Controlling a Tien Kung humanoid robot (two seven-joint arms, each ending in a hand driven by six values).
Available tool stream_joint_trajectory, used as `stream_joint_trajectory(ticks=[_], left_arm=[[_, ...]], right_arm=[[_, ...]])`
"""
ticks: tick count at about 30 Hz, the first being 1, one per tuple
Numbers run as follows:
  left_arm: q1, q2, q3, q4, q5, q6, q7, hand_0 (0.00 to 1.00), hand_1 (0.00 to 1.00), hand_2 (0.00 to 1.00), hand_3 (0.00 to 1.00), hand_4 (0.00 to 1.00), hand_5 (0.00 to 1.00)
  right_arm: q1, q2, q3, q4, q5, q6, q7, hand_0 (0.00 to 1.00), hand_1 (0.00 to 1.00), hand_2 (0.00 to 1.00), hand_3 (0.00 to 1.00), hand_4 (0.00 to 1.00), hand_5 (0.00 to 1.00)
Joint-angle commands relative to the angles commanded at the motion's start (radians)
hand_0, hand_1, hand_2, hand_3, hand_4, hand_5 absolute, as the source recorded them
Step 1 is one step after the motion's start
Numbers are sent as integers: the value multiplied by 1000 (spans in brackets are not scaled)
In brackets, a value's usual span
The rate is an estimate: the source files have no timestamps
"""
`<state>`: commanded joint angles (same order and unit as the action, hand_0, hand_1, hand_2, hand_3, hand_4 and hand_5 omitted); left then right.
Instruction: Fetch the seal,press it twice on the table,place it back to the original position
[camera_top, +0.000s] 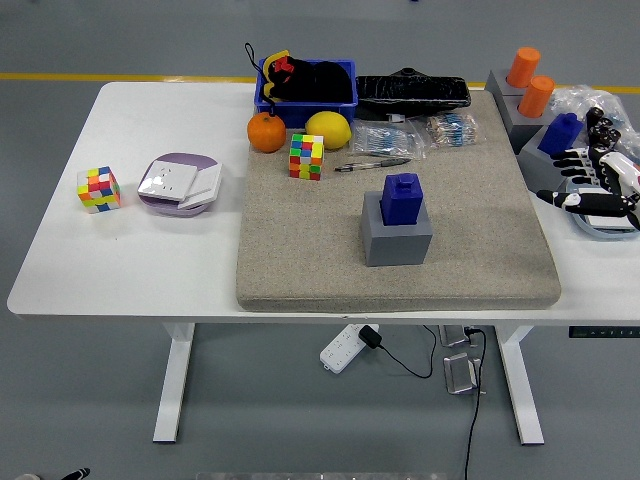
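Beige felt mat (300, 260) carries the upright blue block seal (402, 197), lying at nine o'clock from the right hand (590, 185), whose fingers are spread and empty.

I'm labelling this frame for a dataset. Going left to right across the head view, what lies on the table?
Rubik's cube on the bare table → purple-and-white box → orange → second Rubik's cube → blue seal in its grey holder → orange cylinders → right hand.
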<state>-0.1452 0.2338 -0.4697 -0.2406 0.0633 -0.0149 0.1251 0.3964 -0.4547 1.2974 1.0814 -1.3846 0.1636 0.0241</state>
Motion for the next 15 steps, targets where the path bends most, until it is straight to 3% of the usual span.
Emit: stream_joint_trajectory(ticks=[15], left_arm=[[2, 1, 1, 0, -2, -1, 1, 815, 809, 782, 818, 721, 426]], right_arm=[[-2, -1, -7, 2, 0, -3, -3, 833, 788, 780, 766, 901, 264]])
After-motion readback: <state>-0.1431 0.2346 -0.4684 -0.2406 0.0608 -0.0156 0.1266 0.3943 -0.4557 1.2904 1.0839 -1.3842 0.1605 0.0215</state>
